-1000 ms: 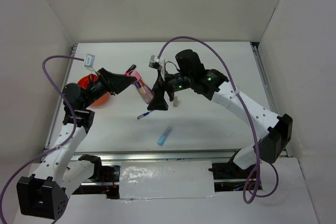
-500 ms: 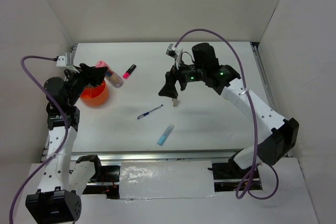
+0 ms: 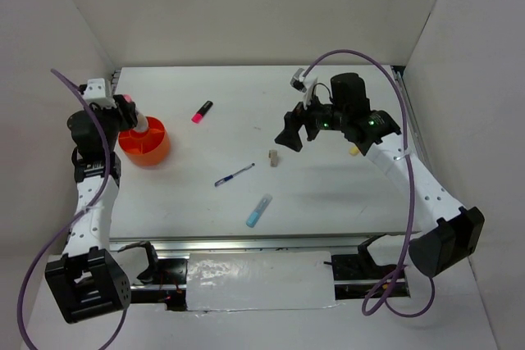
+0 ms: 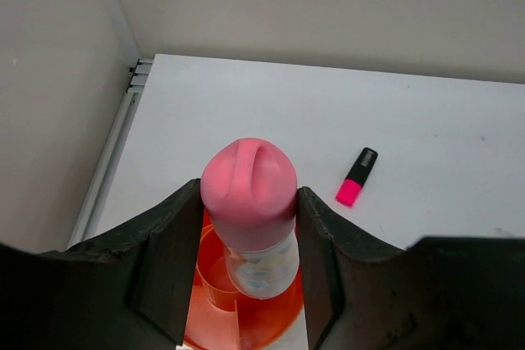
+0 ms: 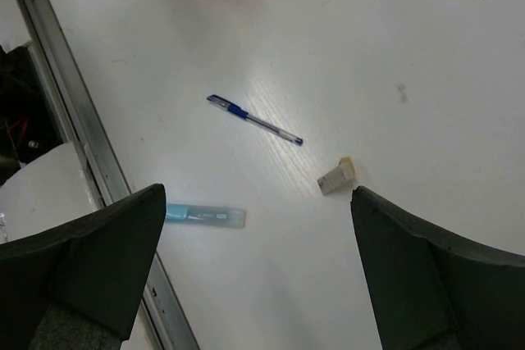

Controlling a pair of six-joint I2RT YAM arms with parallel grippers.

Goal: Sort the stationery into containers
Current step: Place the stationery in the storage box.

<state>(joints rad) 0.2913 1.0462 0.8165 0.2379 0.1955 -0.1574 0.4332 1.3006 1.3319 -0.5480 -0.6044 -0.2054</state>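
My left gripper (image 3: 125, 112) is shut on a stubby pink-capped stick with a pale body (image 4: 248, 194) and holds it upright just over the orange cup (image 4: 246, 321), which has inner dividers. The cup (image 3: 148, 147) stands at the left. My right gripper (image 3: 289, 138) is open and empty above the table, right of the beige block (image 3: 273, 156). In the right wrist view the gripper (image 5: 258, 202) is above the blue pen (image 5: 254, 119), the block (image 5: 336, 176) and the light blue highlighter (image 5: 205, 215). A pink highlighter with a black cap (image 3: 202, 111) lies at the back.
White walls close the table on three sides, and the cup sits near the left one. A metal rail (image 3: 246, 243) runs along the front edge. The pen (image 3: 235, 175) and the light blue highlighter (image 3: 259, 211) lie mid-table. A small yellow thing (image 3: 354, 152) shows under the right arm.
My left gripper has swung left and back with the pink-capped stick, from mid-table to over the orange cup. My right gripper has drawn back to the right, away from the block.
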